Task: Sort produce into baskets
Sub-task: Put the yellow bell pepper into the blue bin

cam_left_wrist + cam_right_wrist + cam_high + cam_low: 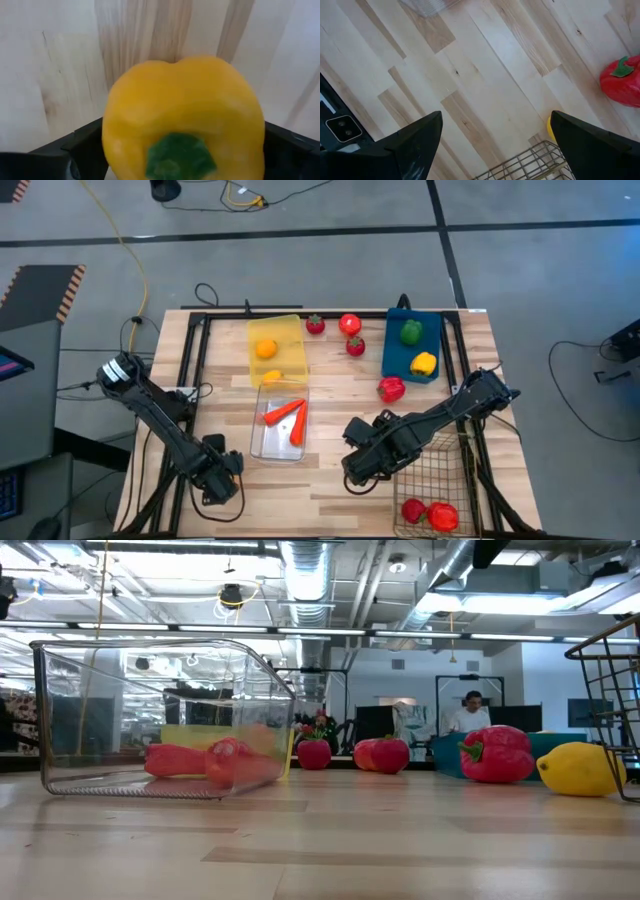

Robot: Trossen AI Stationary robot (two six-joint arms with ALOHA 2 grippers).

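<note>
At the table's (pixel 335 395) near left edge, the left gripper (pixel 218 478) sits tight up against a yellow bell pepper (pixel 183 117); cannot tell whether it grips. Right gripper (pixel 495 130) spread wide open over bare wood, just beside the wire basket (pixel 432 465). Farther off: carrots (pixel 285 418) in the clear bin (pixel 262 442), red pepper (pixel 391 389) loose, yellow bin (pixel 275 330) and blue bin (pixel 398 360) at the far side.

Yellow pepper (pixel 183 117) with green stem, pale wooden table (pixel 50 65).
</note>
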